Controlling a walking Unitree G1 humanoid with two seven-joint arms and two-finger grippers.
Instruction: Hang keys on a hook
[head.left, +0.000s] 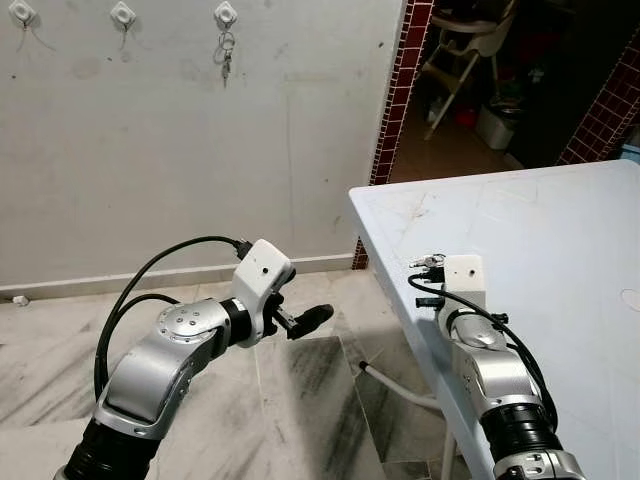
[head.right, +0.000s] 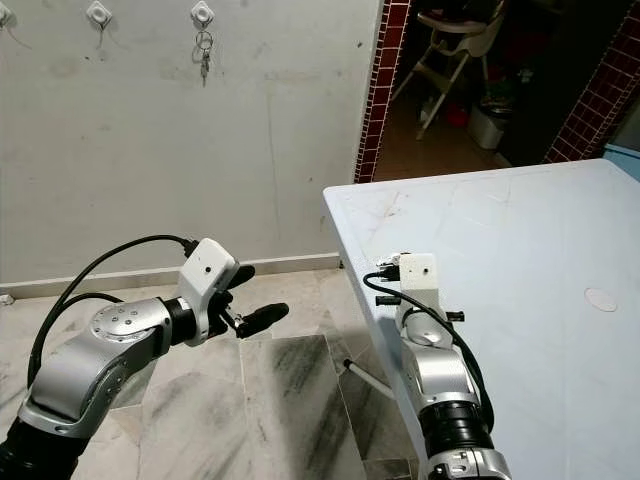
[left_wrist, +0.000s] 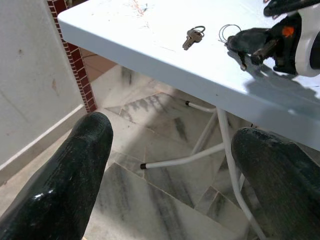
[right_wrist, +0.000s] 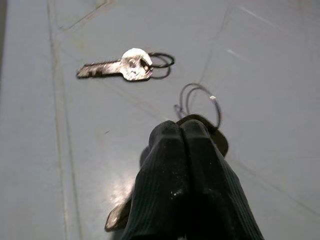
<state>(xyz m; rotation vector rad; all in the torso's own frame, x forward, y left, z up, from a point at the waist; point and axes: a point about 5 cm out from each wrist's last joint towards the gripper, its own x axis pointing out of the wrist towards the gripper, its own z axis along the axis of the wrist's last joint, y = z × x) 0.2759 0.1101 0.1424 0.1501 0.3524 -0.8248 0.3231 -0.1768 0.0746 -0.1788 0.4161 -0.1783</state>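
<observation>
a: what's the biggest thing in front of the robot?
b: a pale wall (head.left: 200, 150) with three white hooks along its top; the rightmost hook (head.left: 226, 13) carries a hanging set of keys (head.left: 227, 55). a red-tiled door frame (head.left: 400, 90) stands just to its right, above a marble floor (head.left: 300, 400).

a: and beside that?
b: a white tabletop (head.left: 540, 240) on the robot's right, held up by thin white legs (left_wrist: 210, 135).

a: where are the arms?
b: the left arm (head.left: 170, 360) reaches out over the floor, near the tabletop's edge but not touching it. the left gripper (left_wrist: 170, 175) has its jaws released, with the two black fingers (left_wrist: 75, 170) well apart and nothing between them. the right arm (head.left: 490, 370) lies over the tabletop near its left edge.

a: and the right gripper?
b: the right gripper (right_wrist: 182, 150) sits low on the tabletop, jaws clenched, fingertips pressed together. a wire ring (right_wrist: 200, 102) curls out just past the tips, and a dark piece sticks out beneath them; whether the ring is actually pinched, i cannot tell.

a: anything smaller?
b: a single silver key (right_wrist: 117, 67) on its own small ring lies flat on the tabletop, just beyond the right gripper and apart from it.
</observation>
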